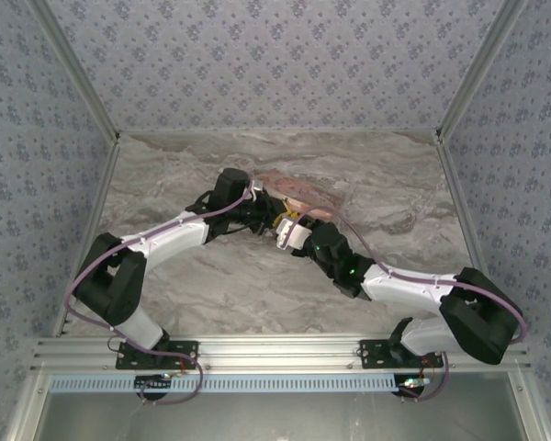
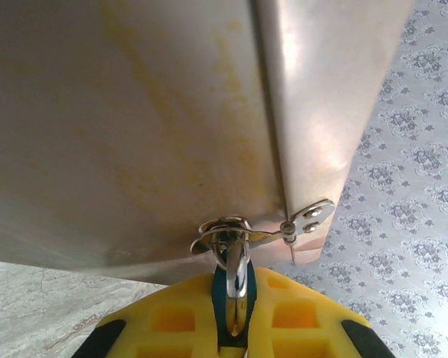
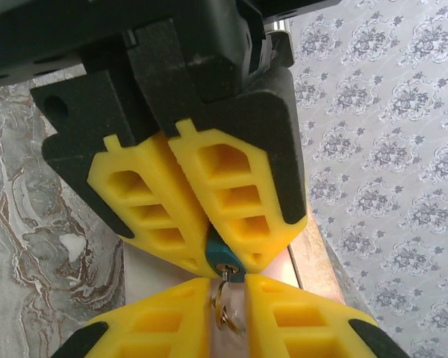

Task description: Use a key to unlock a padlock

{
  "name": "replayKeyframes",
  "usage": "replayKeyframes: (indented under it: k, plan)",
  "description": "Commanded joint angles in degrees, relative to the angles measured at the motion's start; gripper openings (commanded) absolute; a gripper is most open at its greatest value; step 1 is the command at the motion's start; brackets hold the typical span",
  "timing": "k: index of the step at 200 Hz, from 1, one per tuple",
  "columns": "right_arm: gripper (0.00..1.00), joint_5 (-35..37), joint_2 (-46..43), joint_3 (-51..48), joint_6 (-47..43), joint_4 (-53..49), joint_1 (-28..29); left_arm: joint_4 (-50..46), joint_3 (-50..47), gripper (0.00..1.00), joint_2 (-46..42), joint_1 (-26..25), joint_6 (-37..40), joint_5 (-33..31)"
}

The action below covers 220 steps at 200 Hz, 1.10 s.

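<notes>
padlock (image 3: 218,257): blue body pinched between the yellow fingers (image 3: 157,216) of the left claw, right at the box's edge, keyhole end turned away from the box.
shackle (image 2: 237,268): silvery, passed through the metal loop (image 2: 224,226) on the box's edge, just beside the hinged hasp plate (image 2: 308,215).
left claw (image 2: 233,332): closed tight on the padlock body, directly against the box's edge.
right claw (image 3: 228,321): on the side of the padlock away from the box, fingers drawn in to a narrow gap with the key inside it; cannot tell whether the pads touch the key.
key (image 3: 225,287): tip in the keyhole, a small ring (image 3: 225,319) hanging from it, further from the box than the padlock.
box (image 2: 134,134): pale glossy face in the left wrist view; pinkish from above, lying on the bench behind both claws.
bench (image 1: 257,294): grey marbled, under the box.
</notes>
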Motion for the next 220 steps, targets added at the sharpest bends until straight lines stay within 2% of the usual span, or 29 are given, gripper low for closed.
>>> replayKeyframes:
  k: [1, 107, 130, 154, 220]
  plan:
    - [0.2, -0.1, 1.0, 1.8, 1.0, 0.7, -0.3, 3.6, 1.2, 0.0, 0.1, 0.2, -0.6, 1.5]
    - [0.15, 1.7, 3.1, 2.5, 2.6, 2.7, -1.4, 4.2, 0.5, 0.0, -0.2, 0.2, -0.8, 1.6]
    - [0.1, 2.0, 3.4, 3.0, 2.9, 2.7, -1.6, 4.3, 0.5, 0.0, 0.0, 0.2, -0.9, 1.6]
    - [0.0, 1.9, 3.4, 3.9, 4.4, 1.3, -2.0, 4.4, 0.5, 0.0, -0.2, 0.2, -0.9, 1.6]
    - [0.0, -0.8, 2.2, 3.5, 12.0, 0.3, -3.4, 4.8, 0.4, 0.0, -0.2, 0.3, -1.1, 1.8]
